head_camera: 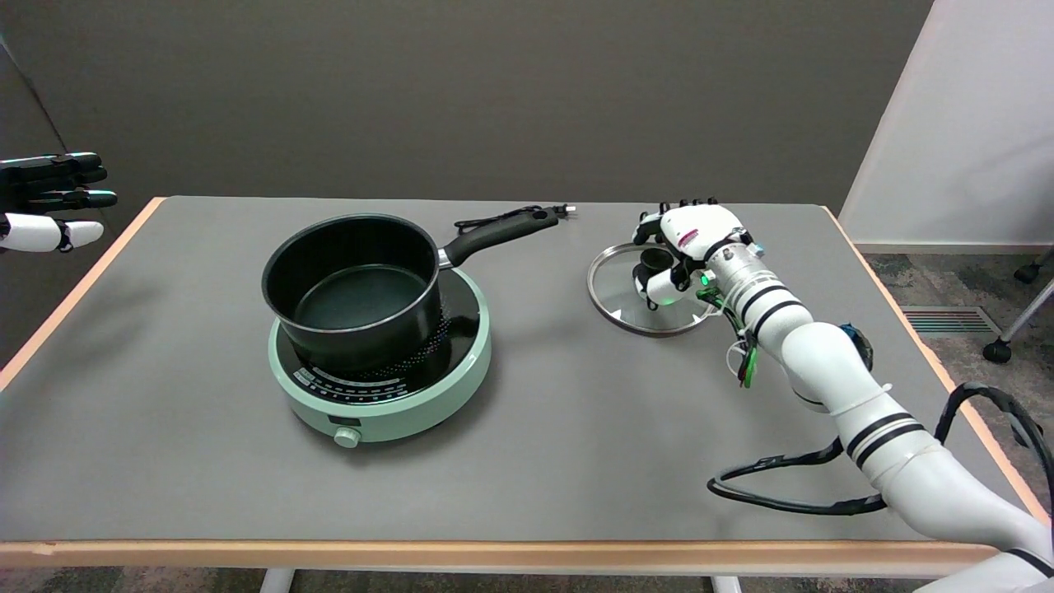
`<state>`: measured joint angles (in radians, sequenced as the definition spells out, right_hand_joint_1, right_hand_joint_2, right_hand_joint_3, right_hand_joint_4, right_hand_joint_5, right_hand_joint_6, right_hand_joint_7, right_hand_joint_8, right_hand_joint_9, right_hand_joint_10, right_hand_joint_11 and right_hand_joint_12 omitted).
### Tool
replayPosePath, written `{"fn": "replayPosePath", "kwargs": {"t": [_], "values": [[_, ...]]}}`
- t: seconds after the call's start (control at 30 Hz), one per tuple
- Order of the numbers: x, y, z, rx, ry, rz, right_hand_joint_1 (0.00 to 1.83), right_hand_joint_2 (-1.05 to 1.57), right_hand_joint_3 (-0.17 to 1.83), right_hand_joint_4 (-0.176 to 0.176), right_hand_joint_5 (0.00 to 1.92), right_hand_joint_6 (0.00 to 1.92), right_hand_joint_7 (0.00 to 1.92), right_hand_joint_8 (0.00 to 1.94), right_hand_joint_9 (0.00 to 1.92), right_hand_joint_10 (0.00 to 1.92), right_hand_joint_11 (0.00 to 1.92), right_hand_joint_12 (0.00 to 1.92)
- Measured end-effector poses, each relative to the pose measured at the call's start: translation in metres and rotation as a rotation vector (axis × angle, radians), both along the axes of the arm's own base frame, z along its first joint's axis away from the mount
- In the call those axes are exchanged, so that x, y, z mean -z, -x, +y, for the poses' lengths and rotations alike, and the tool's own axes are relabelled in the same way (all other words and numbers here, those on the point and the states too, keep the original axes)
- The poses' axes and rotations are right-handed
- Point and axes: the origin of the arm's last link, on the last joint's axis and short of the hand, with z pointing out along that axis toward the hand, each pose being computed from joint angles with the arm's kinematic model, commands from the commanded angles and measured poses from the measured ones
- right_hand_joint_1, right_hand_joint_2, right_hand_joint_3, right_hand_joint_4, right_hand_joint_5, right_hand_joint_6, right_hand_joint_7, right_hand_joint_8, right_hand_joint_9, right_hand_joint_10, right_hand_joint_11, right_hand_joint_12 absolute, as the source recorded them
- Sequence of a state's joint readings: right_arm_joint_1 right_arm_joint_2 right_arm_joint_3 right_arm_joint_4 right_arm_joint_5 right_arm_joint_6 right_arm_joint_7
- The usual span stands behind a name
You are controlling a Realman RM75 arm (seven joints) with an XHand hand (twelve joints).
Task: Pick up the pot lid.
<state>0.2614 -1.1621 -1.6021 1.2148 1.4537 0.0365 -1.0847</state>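
Back wall: plain dull brown wall [461,91], evenly lit.
Right side: white panel [972,123] leaning in.
Floor: mottled grey carpet [947,284], metal vent grille [939,319].
Furniture: grey-topped, wood-edged table [165,461]; black castor wheels [998,352] at far right.

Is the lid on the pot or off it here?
Off. The glass lid lies on the table right of the uncovered pot, with the right hand at its knob.
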Motion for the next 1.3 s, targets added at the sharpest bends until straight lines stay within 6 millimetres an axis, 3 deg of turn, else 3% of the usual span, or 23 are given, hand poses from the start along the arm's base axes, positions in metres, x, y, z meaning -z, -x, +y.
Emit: {"fn": "replayPosePath", "kwargs": {"t": [1.1,1.3], "values": [[-0.017,0.003,-0.009,0.054,-0.025,-0.028,0.85,0.63,0.86,0.122,0.68,0.41,0.79,0.29,0.79,0.63,0.57,1.25],[-0.017,0.005,-0.012,0.068,-0.034,-0.032,0.83,0.65,0.83,0.129,0.71,0.49,0.84,0.33,0.81,0.67,0.58,1.24]]}}
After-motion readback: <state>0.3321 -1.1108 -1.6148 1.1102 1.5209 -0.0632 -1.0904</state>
